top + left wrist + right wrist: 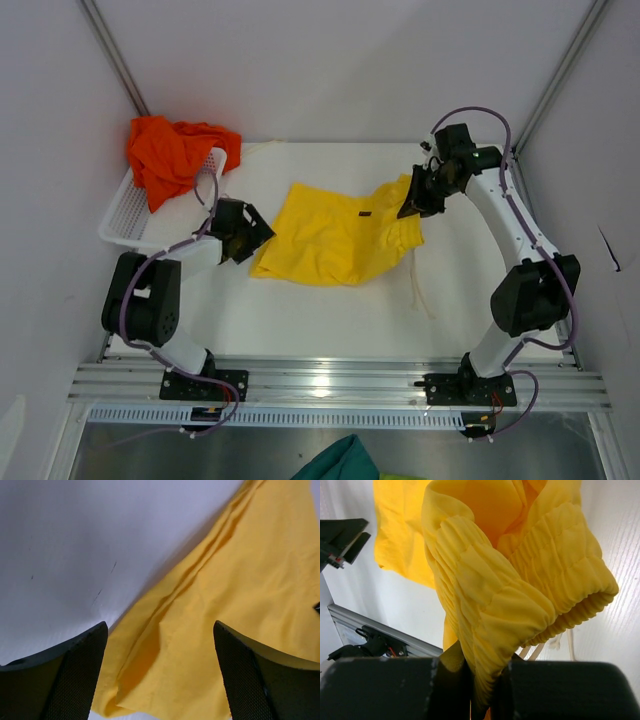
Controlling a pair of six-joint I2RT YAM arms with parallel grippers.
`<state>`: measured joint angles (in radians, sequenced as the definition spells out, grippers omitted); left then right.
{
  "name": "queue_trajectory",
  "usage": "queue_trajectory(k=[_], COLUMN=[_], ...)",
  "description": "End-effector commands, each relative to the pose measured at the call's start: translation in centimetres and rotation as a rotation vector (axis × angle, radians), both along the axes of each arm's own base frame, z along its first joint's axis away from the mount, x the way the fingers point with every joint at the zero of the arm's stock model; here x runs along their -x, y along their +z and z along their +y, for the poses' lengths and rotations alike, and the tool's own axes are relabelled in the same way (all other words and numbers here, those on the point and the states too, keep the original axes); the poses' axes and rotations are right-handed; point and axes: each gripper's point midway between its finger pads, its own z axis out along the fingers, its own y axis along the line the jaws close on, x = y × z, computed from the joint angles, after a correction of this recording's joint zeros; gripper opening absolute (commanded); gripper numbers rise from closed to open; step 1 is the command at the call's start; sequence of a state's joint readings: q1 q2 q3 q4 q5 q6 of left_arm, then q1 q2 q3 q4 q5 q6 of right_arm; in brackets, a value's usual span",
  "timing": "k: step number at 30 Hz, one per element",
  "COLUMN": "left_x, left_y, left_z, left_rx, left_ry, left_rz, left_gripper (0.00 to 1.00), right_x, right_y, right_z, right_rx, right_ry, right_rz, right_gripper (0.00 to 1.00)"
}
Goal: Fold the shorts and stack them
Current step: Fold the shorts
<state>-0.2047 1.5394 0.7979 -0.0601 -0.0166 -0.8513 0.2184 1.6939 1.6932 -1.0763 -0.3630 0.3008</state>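
Yellow shorts lie mid-frame on the tabletop, waistband clenched in the raised right tool, probably for folding over. The left tool hangs released over the left-side hem, likely to pin it.

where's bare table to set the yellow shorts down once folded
Bare table: the near strip between the yellow shorts and the rail, and the far strip behind them. Crowded: far left, basket of orange shorts; right side, right gripper and drawstring.
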Motion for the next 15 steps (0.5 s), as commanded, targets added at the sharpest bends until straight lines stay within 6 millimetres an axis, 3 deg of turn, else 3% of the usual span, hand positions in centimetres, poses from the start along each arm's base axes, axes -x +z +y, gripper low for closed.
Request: queue_trajectory(k=[1, 6, 11, 15], left_x=[-0.4, 0.7, 1.5, 3.3], left_y=[-0.6, -3.8, -4.9, -5.2], left_z=[-1.5, -2.2, -3.0, -4.1], left_rx=[0.014, 0.040, 0.054, 0.030], left_ry=[-0.110, -0.132, -0.156, -0.181], left_rz=[0.039, 0.103, 0.122, 0.142], left_gripper=[0.88, 0.82, 0.69, 0.57], right_x=[-0.3, -0.1, -0.1, -0.5], right_y=[1.4, 1.6, 2.1, 2.4], right_z=[0.5, 0.8, 1.3, 1.9], right_rx=[-0.003, 0.048, 0.083, 0.110], right_ry=[0.023, 0.046, 0.055, 0.052], right_rz=[-0.029, -0.019, -0.023, -0.035], right_gripper=[0.00, 0.00, 0.00, 0.00])
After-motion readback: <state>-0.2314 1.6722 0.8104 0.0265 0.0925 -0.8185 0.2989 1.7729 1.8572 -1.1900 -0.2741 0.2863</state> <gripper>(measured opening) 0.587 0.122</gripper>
